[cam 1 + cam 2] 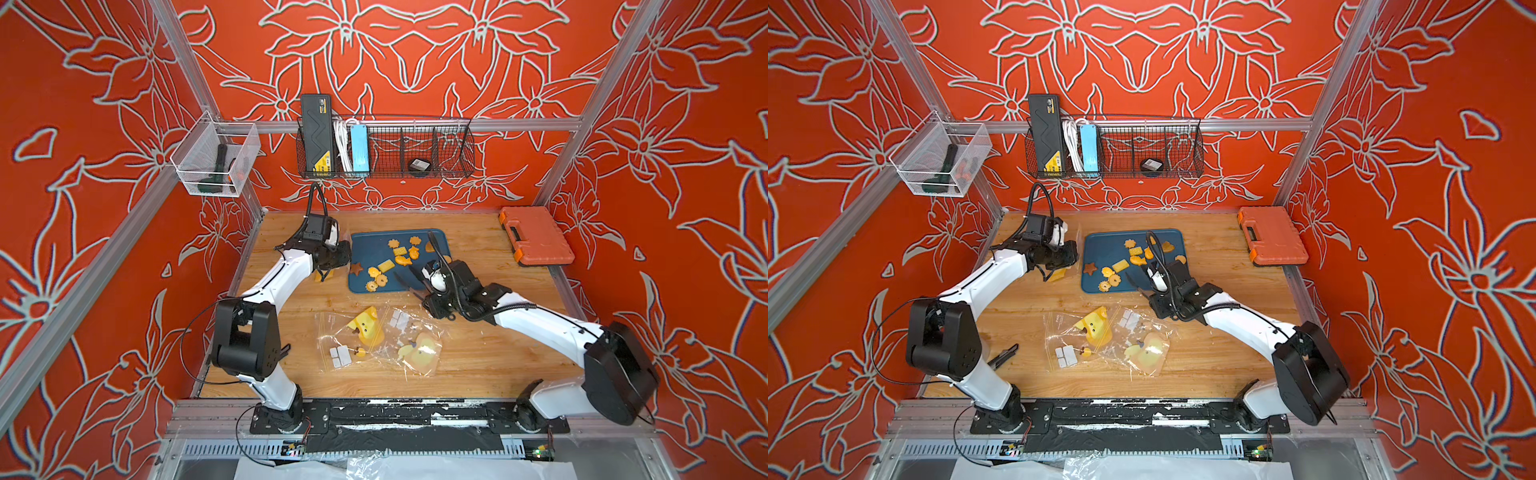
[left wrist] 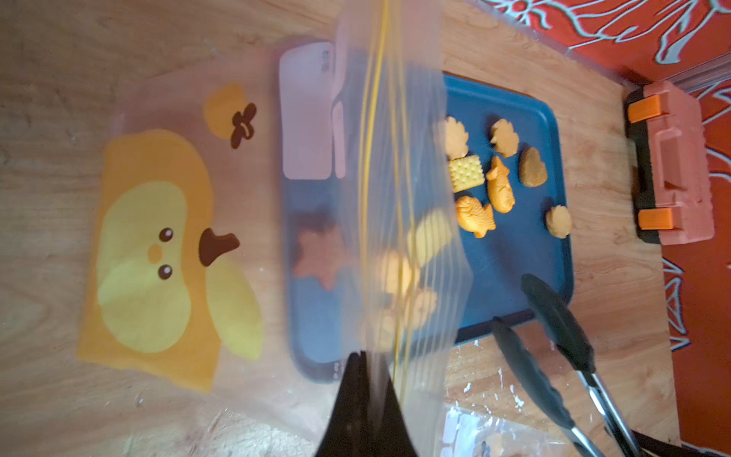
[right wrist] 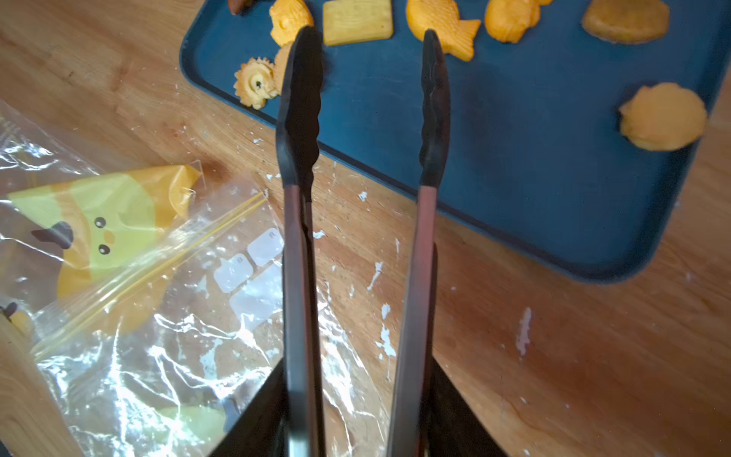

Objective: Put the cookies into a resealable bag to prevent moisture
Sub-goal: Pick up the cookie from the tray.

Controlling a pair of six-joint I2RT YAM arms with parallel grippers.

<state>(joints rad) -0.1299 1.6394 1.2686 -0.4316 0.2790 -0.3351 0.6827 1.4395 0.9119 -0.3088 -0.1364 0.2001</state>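
Several cookies (image 1: 395,257) in golden, orange and brown shapes lie on a blue tray (image 1: 365,245). They also show in the left wrist view (image 2: 474,217). My left gripper (image 1: 330,264) is shut on the zip edge of the resealable bag (image 2: 158,245), a clear bag with a yellow duck print. It hangs just left of the tray. Its film partly veils the tray in the left wrist view, where the closed jaws (image 2: 366,356) pinch it. My right gripper (image 1: 432,291) is shut on black-tipped tongs (image 3: 300,118). The tong arms stand apart, empty, over the tray's near edge.
Two more clear duck-print bags (image 1: 353,336) (image 1: 415,345) lie crumpled on the wooden table in front of the tray. An orange tool case (image 1: 536,241) sits at the back right. A wire basket hangs on the back wall.
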